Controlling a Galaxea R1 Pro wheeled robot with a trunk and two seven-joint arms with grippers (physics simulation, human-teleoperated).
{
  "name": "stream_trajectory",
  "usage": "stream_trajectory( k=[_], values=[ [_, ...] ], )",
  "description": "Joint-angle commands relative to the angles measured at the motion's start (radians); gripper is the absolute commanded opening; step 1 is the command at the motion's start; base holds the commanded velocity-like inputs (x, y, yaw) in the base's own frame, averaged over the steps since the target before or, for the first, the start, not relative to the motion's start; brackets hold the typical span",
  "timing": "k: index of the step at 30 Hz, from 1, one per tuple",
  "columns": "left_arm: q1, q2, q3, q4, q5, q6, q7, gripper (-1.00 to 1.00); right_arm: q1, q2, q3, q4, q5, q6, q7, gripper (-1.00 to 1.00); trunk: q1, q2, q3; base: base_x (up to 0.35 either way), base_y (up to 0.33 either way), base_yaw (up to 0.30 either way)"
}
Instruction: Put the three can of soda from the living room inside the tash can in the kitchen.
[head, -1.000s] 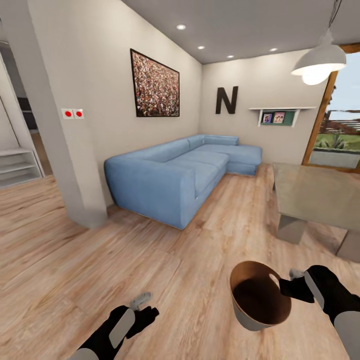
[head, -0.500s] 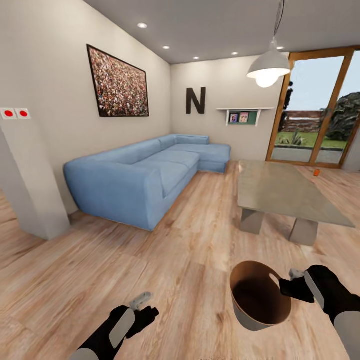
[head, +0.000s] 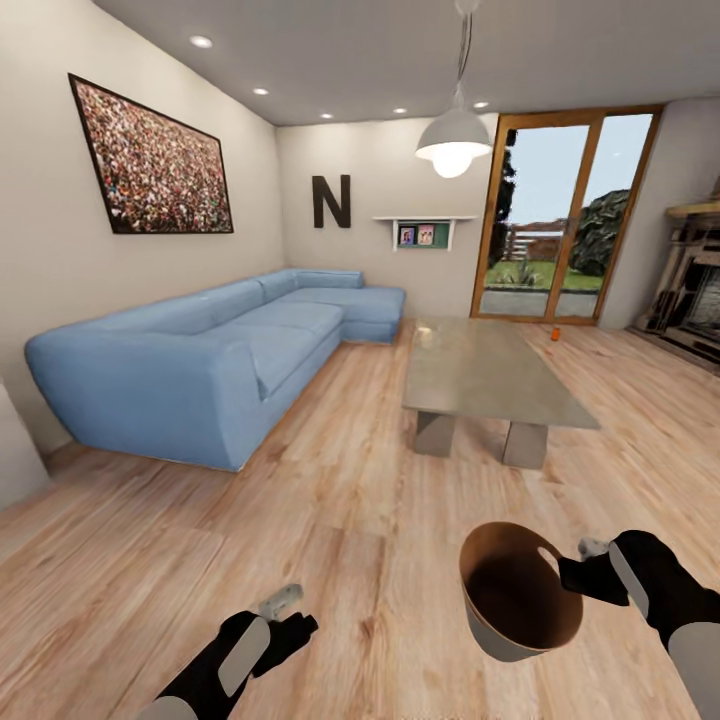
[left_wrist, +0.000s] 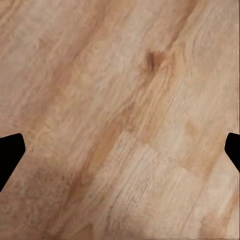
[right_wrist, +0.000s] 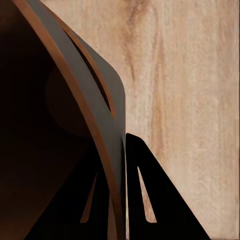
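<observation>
Head view showed the living room: a blue corner sofa (head: 215, 350) at the left of the frame, a low grey coffee table (head: 485, 375) in the middle, and wood-framed glass doors (head: 560, 215) in the upper right. Far behind the tabletop, on the wooden floor (head: 330, 520) near the doors, stood one small orange soda can (head: 555, 334). The other two cans I could not find in these pictures.

The trash can (head: 518, 592) was in the lower right of the frame, carried by the right end effector (head: 585, 560). In the right wrist view its fingers (right_wrist: 150, 200) were clamped on the bucket wall (right_wrist: 107, 150), one inside and one outside, just beside an opening cut near the rim. The bucket hung tilted, with its dark inside turned to the camera, and it looked empty.

The left end effector (head: 285, 605) was in the lower left of the frame, over bare floor. In the left wrist view its two fingertips (left_wrist: 10, 155) were at opposite edges of the picture, so the fingers were apart and held nothing.

I judge the bucket is light and stiff, so a pinch on the rim is enough, but it may swing or tip when the base turns. The soda can is probably light, with a smooth and slippery side. It should be taken around the middle of the body with moderate force, because a thin can may dent or tip over if it is pushed before the fingers close.
</observation>
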Motion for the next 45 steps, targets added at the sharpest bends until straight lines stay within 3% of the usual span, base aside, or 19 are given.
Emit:
stream_trajectory(
  k=[1, 37, 45],
  values=[
    [0.0, 0.0, 0.0, 0.0, 0.0, 0.0, 0.0, 1.0, -0.001, 0.0, -0.001, 0.0, -0.024, 0.002, 0.006, -1.0, 0.0, 0.0, 0.0, 0.0, -0.324, -0.287],
    [0.0, 0.0, 0.0, 0.0, 0.0, 0.0, 0.001, 1.0, -0.001, -0.001, -0.001, -0.001, -0.024, 0.002, 0.005, -1.0, 0.0, 0.0, 0.0, 0.0, -0.324, -0.287],
    [0.0, 0.0, 0.0, 0.0, 0.0, -0.001, 0.001, 1.0, 0.011, -0.001, -0.002, 0.0, -0.022, -0.012, 0.007, -1.0, 0.0, 0.0, 0.0, 0.0, -0.324, -0.085]
  ],
)
